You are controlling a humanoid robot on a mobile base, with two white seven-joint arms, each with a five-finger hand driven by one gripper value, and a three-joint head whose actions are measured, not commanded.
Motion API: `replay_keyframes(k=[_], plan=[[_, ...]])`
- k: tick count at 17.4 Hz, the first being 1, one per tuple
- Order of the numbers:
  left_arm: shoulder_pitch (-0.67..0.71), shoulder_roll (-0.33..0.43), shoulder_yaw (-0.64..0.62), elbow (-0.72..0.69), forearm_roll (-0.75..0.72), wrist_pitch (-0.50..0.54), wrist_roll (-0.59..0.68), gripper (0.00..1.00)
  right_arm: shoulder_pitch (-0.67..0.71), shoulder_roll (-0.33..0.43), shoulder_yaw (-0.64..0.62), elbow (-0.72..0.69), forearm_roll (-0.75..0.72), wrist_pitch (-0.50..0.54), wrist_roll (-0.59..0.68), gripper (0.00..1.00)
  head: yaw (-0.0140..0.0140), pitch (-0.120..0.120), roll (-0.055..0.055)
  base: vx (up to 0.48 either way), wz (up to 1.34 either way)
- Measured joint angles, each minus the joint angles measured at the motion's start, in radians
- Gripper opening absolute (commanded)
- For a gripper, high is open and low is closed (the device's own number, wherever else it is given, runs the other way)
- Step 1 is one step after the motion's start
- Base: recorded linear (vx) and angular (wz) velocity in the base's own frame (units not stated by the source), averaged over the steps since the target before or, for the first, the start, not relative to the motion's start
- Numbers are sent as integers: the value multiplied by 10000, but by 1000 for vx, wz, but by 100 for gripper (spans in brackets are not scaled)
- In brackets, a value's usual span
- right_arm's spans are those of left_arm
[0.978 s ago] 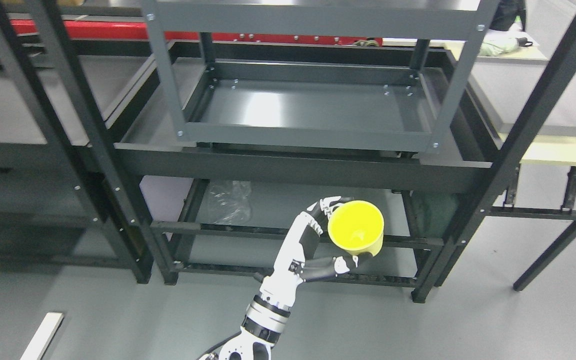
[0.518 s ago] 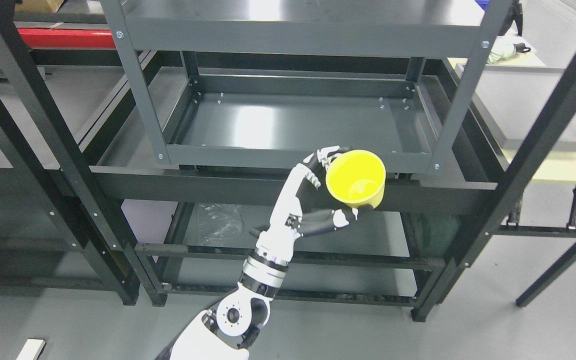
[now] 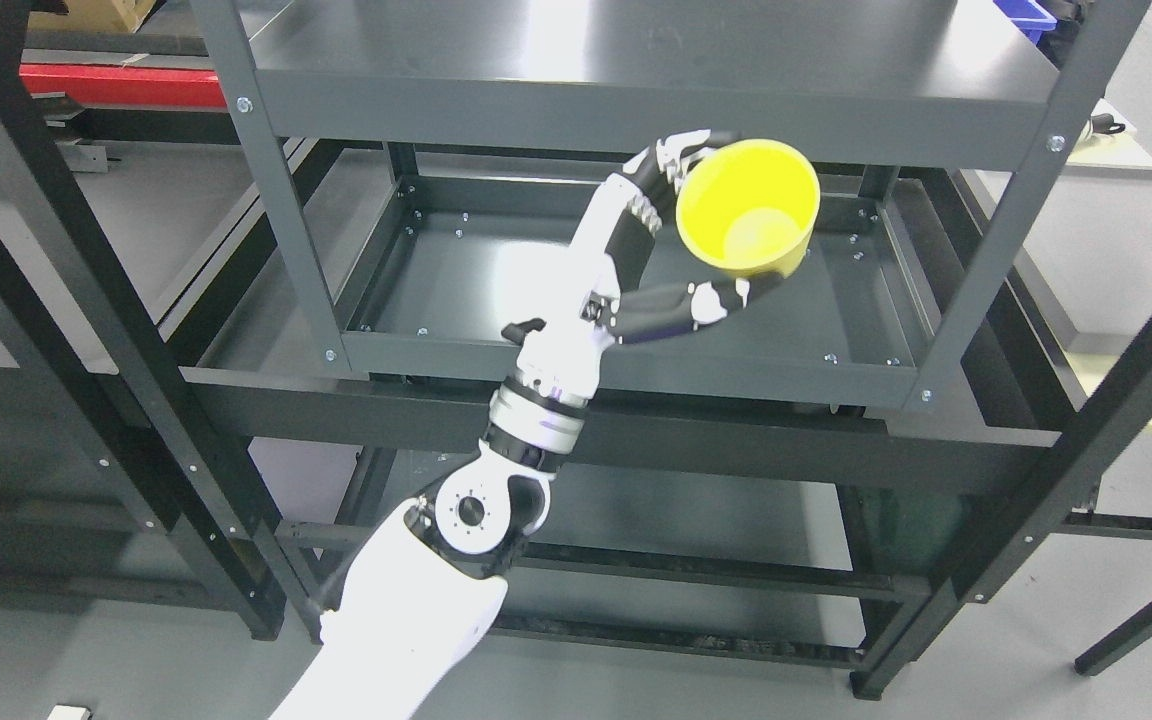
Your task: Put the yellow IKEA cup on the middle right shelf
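Nearest to us, our left arm rises from the six o'clock edge toward one o'clock, and our left hand [image 3: 671, 250] is clamped on the yellow cup [image 3: 748, 208], fingers curled round its far rim and thumb under its near wall, mouth tilted toward us. We judge the task well underway: the cup is lifted and carried in the air in front of the tray below the middle shelf [image 3: 496, 270], at about one o'clock from the picture's centre, but it is not yet set down. What remains is to raise it higher, move it in over the shelf above that tray, lower it and let go. In the way stand the shelf's front lip [image 3: 626, 372] and the grey upright [image 3: 996, 235] at three o'clock. Our right arm is out of sight.
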Motion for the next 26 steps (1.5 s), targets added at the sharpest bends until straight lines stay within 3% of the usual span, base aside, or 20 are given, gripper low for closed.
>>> replay_keyframes(k=[7,15,20,23,26], plan=[[-1873,0,460,253,732,1430,674,1,0,0,0,0,0,0,0,99,0,0,0,131,-50],[-3439,0,775,637,1909,4283,2839,1,0,0,0,0,0,0,0,99,0,0,0,78,-19],[-4229,0,873,995,2630,5538,3754,1,0,0,0,0,0,0,0,99,0,0,0,42,-12],[-4563,0,923,1286,2999,6162,4040,5,0,0,0,0,0,0,0,99,0,-1,0,42,-4],[-4738,0,946,1636,3191,6497,4119,20,1,0,0,0,0,0,0,99,0,-1,0,32,-25]])
